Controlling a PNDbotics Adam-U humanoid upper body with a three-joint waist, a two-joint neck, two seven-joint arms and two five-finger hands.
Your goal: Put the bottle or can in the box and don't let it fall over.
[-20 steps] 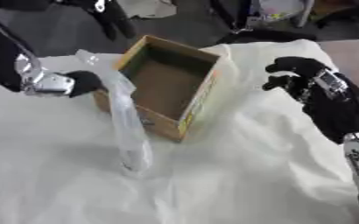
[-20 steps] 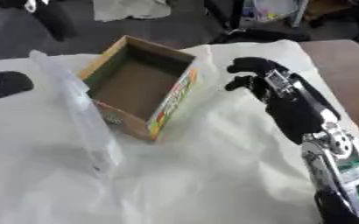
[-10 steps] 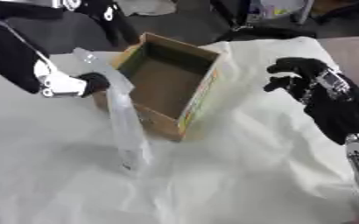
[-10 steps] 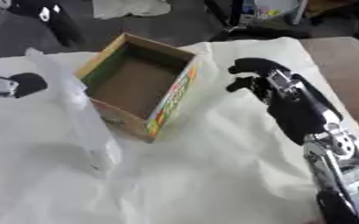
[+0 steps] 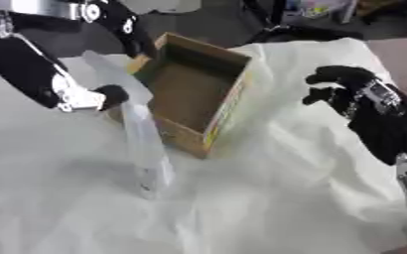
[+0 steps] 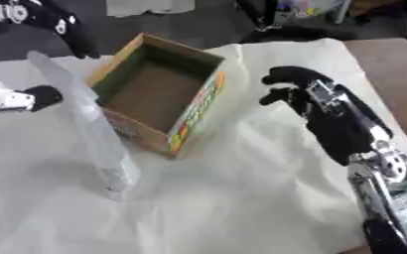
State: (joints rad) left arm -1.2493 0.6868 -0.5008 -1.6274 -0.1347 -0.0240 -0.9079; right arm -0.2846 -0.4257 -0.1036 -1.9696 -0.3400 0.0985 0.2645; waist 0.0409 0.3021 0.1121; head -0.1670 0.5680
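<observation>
Crumpled white cloth (image 5: 268, 198) covers table.

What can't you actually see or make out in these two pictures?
- Left hand: dark and blurred in both views; whether it touches the clear bottle is unclear.
- Bottle: see-through and smeared; no label or fill level readable.
- Box: side print too blurred to read.
- Right hand: fingers curled, holding nothing.

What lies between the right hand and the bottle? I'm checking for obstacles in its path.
The open cardboard box sits between the right hand and the clear bottle, with bare white cloth on the hand's side. The right eye view shows it best.
</observation>
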